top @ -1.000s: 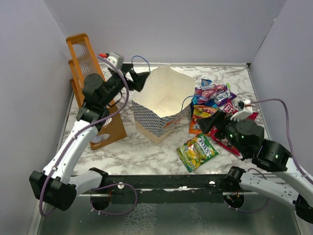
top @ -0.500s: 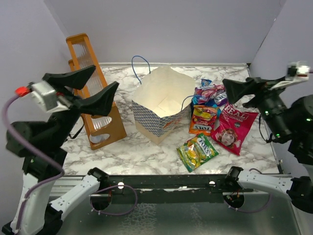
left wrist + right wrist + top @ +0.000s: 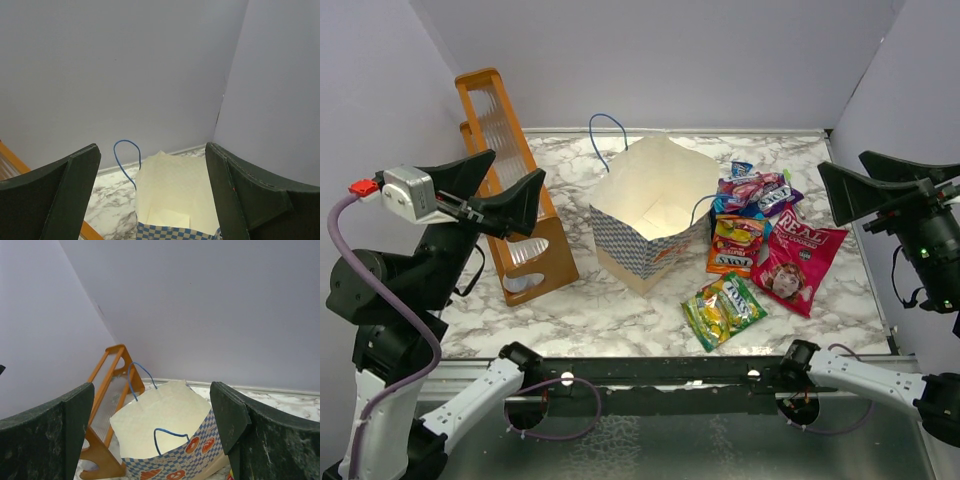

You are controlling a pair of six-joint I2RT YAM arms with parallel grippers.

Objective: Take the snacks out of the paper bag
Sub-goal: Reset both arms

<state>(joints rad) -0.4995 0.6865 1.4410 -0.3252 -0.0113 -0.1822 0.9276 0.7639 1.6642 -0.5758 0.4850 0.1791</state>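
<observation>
The blue-and-white checkered paper bag (image 3: 625, 250) stands open mid-table, and the cream inside looks empty. It also shows in the left wrist view (image 3: 175, 185) and the right wrist view (image 3: 150, 415). The snacks lie on the table right of it: a pink-red "REAL" pouch (image 3: 798, 258), a green-yellow candy bag (image 3: 724, 308), an orange-red bag (image 3: 736, 243) and a pile of smaller packets (image 3: 755, 190). My left gripper (image 3: 500, 185) (image 3: 151, 147) is open and empty, raised high at the left. My right gripper (image 3: 880, 185) (image 3: 152, 385) is open and empty, raised high at the right.
An orange wooden rack (image 3: 510, 190) (image 3: 107, 390) stands left of the bag, below my left gripper. The bag's blue cord handle (image 3: 607, 125) sticks up at the back. Grey walls close in the marble table (image 3: 590, 310) on three sides.
Both arms lifted away from the table: the left gripper from the bag's left rim, the right from over the snacks. The pink-red pouch is now uncovered.
</observation>
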